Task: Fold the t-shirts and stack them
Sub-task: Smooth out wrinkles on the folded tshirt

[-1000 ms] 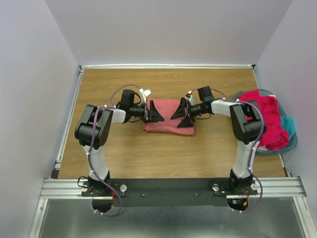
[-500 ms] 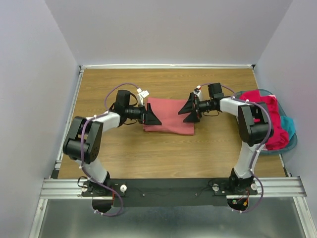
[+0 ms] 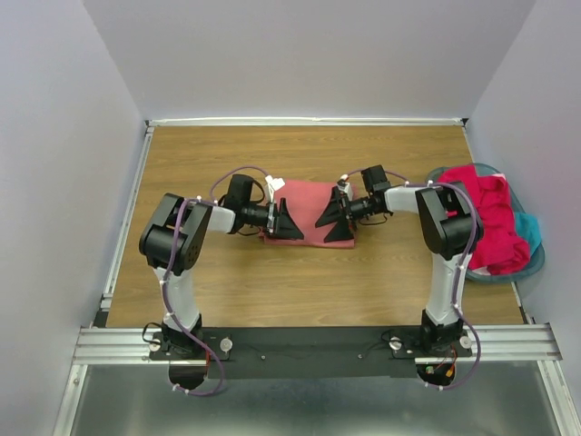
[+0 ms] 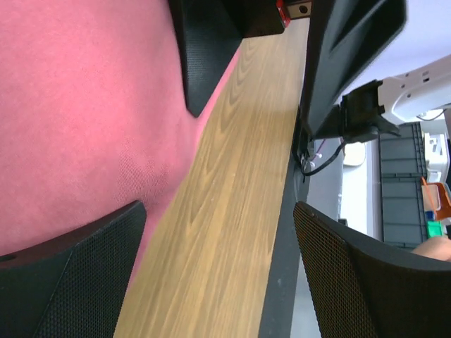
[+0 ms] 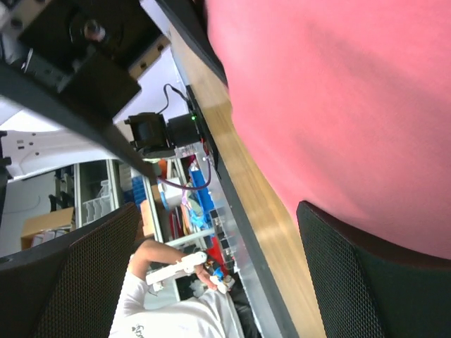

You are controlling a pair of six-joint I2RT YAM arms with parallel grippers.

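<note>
A round teal plastic basket (image 3: 537,261) at the wooden table's (image 3: 272,282) right edge holds a crumpled magenta-red t-shirt (image 3: 490,222) and a teal t-shirt (image 3: 529,229), well apart from my grippers. Bare board lies near, far and left of the work. The salmon-pink t-shirt (image 3: 309,213) lies folded flat at centre. My left gripper (image 3: 292,222) and right gripper (image 3: 329,222) are over its ends, fingers spread wide, gripping nothing.

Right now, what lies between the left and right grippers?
Only the folded pink shirt, as the top view shows. The left gripper and right gripper are open over its opposite ends, with nothing else between them.
</note>
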